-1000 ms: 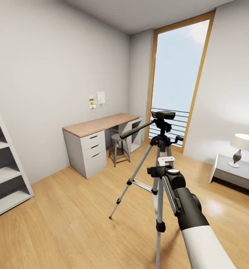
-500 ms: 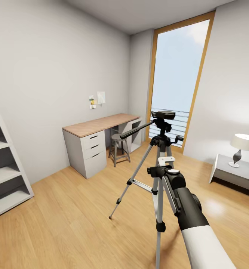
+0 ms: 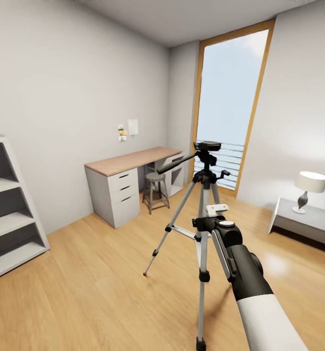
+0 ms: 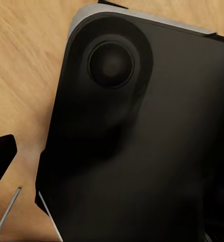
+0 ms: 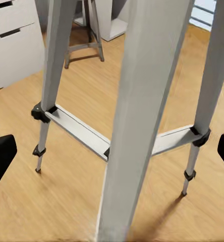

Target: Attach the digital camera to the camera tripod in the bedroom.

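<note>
The camera tripod [image 3: 203, 195] stands on the light wood floor in the middle of the bedroom. Its silver legs are spread, and its black pan head [image 3: 206, 146] and side handle [image 3: 174, 165] are bare on top. My right arm reaches forward from the lower right, and my right gripper [image 3: 215, 213] sits just in front of the near leg at mid height. In the right wrist view the silver legs [image 5: 142, 101] are very close, and the right gripper [image 5: 112, 154] is open with its fingertips [image 5: 1, 156] at the frame's edges. The left gripper [image 4: 112, 161] hangs over a dark body panel [image 4: 142, 141]. The digital camera is out of view.
A desk with white drawers [image 3: 118, 190] and a stool [image 3: 155, 187] stand against the left wall. A grey shelf unit [image 3: 11, 209] is at the far left. A low grey table [image 3: 309, 222] with a lamp [image 3: 309, 187] is at the right, and a tall window [image 3: 228, 112] lies behind the tripod.
The whole head view has shifted: the room and tripod look slightly farther off and more of the near leg shows. My right arm holds the same place in the picture.
</note>
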Tool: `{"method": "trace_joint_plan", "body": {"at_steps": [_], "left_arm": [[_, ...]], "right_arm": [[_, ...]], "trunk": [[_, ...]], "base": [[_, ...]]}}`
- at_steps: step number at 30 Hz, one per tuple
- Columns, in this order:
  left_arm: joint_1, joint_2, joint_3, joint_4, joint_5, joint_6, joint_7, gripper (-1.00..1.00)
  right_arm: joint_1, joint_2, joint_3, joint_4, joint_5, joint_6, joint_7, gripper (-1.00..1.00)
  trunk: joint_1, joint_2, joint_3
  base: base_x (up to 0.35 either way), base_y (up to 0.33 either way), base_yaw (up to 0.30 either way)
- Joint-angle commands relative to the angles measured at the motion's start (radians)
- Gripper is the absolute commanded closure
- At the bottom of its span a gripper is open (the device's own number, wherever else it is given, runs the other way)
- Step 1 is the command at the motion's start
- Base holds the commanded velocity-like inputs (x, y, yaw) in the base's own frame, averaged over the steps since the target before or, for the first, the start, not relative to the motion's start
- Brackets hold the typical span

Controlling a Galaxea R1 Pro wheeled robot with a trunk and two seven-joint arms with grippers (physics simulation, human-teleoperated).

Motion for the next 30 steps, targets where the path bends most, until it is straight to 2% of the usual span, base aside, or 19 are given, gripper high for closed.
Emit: {"method": "trace_joint_plan", "body": {"at_steps": [1,14,23,28,30], "left_arm": [[0.0,0.0,0.005,0.0,0.002,-0.002,0.0,-1.0],[0.0,0.001,0.005,-0.001,0.002,-0.002,0.0,-1.0],[0.0,0.001,0.004,-0.001,0.002,-0.002,0.0,-1.0],[0.0,0.001,0.004,-0.001,0.002,-0.002,0.0,-1.0],[0.0,0.001,0.004,-0.001,0.002,-0.002,0.0,-1.0]], "right_arm": [[-0.001,0.0,0.001,-0.001,0.006,0.005,-0.001,-1.0],[-0.001,0.0,0.001,-0.001,0.005,0.004,-0.002,-1.0],[-0.001,0.009,0.006,0.001,-0.003,0.005,0.003,-1.0],[-0.001,0.018,0.04,0.001,-0.01,0.006,0.008,-1.0],[-0.001,0.03,0.069,0.007,-0.015,0.006,0.009,-1.0]], "trunk": [[-0.001,-0.001,-0.001],[-0.001,-0.001,-0.001],[-0.001,-0.001,-0.001],[-0.001,-0.001,-0.001],[-0.001,-0.001,-0.001]], "base": [[-0.334,0.0,0.0],[-0.327,0.0,0.0],[-0.073,0.0,0.0],[-0.007,0.0,0.0],[-0.002,0.0,0.0]]}}
